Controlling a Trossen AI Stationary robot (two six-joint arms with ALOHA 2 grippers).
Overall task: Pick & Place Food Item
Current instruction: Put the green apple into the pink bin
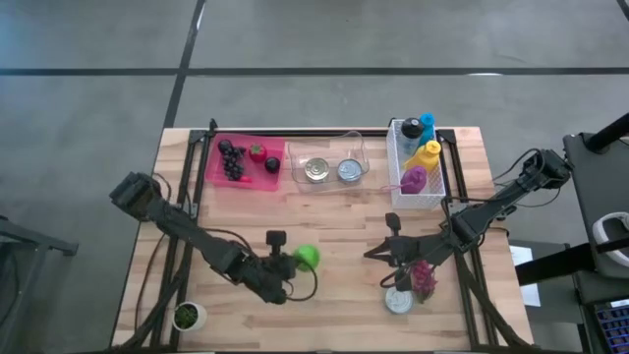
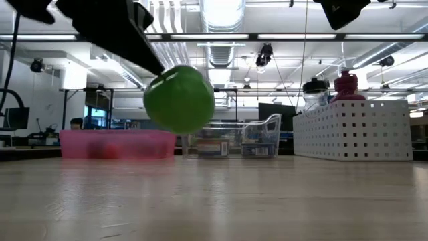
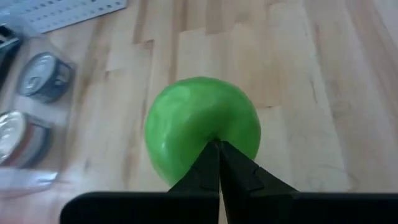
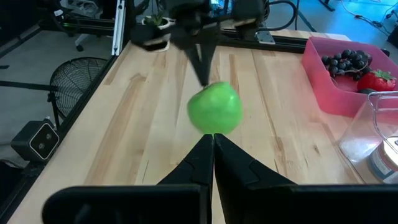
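The green apple point(image 1: 307, 257) sits near the middle of the wooden worktop point(image 1: 334, 211), a little toward the near edge, and in the low view it appears lifted clear of the surface. The left end effector point(image 1: 290, 265) is right at the apple's left side, its fingers pressed together to a single point that touches the fruit; whether the apple is really carried by that tip cannot be told. The right end effector point(image 1: 373, 254) hovers to the right of the apple, apart from it, with its fingers likewise shut and nothing between them, pointing toward the fruit.

Along the far edge stands a pink tray point(image 1: 218, 172) on the left, holding dark grapes point(image 1: 232, 160) and a strawberry point(image 1: 257, 152). Just right of it is a clear bin point(image 1: 295, 169) with two tins point(image 1: 316, 170) inside. Farther right, a white perforated basket point(image 1: 397, 187) carries several bottles point(image 1: 426, 155). At the near left corner is a small white pot with a green plant point(image 1: 187, 316). Near the right arm, at the near side, lie a small white dish point(image 1: 398, 301) and a purple bunch point(image 1: 423, 279) just beside it.
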